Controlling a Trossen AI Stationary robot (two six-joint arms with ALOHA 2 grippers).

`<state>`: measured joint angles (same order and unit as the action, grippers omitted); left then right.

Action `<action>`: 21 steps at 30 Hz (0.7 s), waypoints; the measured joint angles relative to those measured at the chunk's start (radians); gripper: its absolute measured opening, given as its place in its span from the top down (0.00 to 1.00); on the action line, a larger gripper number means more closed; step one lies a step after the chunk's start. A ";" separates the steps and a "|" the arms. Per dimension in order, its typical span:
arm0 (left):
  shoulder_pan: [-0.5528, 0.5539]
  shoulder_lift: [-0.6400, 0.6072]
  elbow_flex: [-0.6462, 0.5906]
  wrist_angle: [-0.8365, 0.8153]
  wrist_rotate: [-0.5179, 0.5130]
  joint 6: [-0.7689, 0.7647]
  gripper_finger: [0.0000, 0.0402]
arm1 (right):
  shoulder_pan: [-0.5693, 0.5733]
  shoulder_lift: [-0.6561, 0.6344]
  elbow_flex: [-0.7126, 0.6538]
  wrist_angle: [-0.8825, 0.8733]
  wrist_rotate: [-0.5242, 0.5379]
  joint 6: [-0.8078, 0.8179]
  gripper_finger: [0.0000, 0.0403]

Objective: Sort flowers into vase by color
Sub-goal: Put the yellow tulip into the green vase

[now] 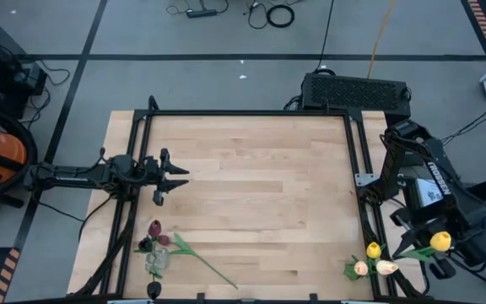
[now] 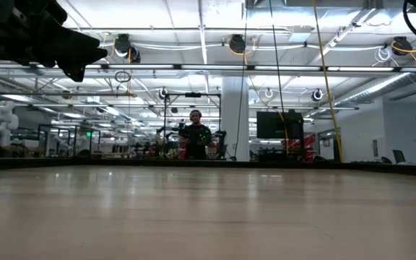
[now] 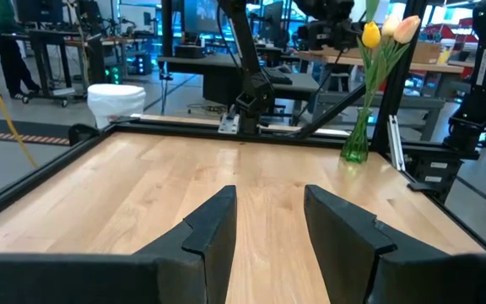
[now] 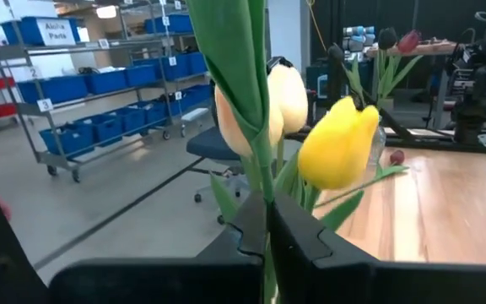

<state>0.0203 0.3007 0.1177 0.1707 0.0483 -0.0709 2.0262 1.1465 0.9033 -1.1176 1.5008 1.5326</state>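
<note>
My right gripper point(image 4: 268, 232) is beyond the table's right edge point(image 1: 413, 250), shut on a tulip stem whose yellow head point(image 1: 440, 242) lies over the arm. Just to its left, a green glass vase point(image 3: 355, 143) on the near right corner holds one yellow tulip point(image 4: 340, 143) and two peach ones point(image 4: 287, 93). A clear vase point(image 1: 156, 262) at the near left holds one dark red tulip and two black ones. Another dark red tulip point(image 4: 396, 157) lies on the table beside it, its stem point(image 1: 213, 272) pointing right. My left gripper point(image 1: 171, 177) waits open at the left side. My right gripper pinches the thin green stem point(image 4: 267, 211) between its two fingers, which lie across the stem. The stem and a long leaf point(image 4: 234, 51) rise past the fingers out of the right wrist view. The flower is lifted clear of the table.
A black metal frame point(image 1: 251, 113) runs along the table's far, left and right edges. A black box point(image 1: 354, 89) sits behind the far right corner. The wooden middle of the table point(image 1: 260, 186) is bare. A person point(image 2: 195, 137) stands far off in the room.
</note>
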 joint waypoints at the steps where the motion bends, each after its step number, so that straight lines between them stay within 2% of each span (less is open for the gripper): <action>1: 0.000 0.000 0.000 0.000 0.000 0.000 0.63 | 0.000 0.000 -0.007 0.003 0.000 0.000 1.00; 21: 0.000 0.000 0.000 0.000 0.000 0.000 0.63 | 0.000 0.000 -0.211 0.169 -0.033 0.027 1.00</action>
<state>0.0201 0.3008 0.1177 0.1707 0.0483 -0.0711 2.0262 1.1465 0.6920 -0.9490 1.4677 1.5595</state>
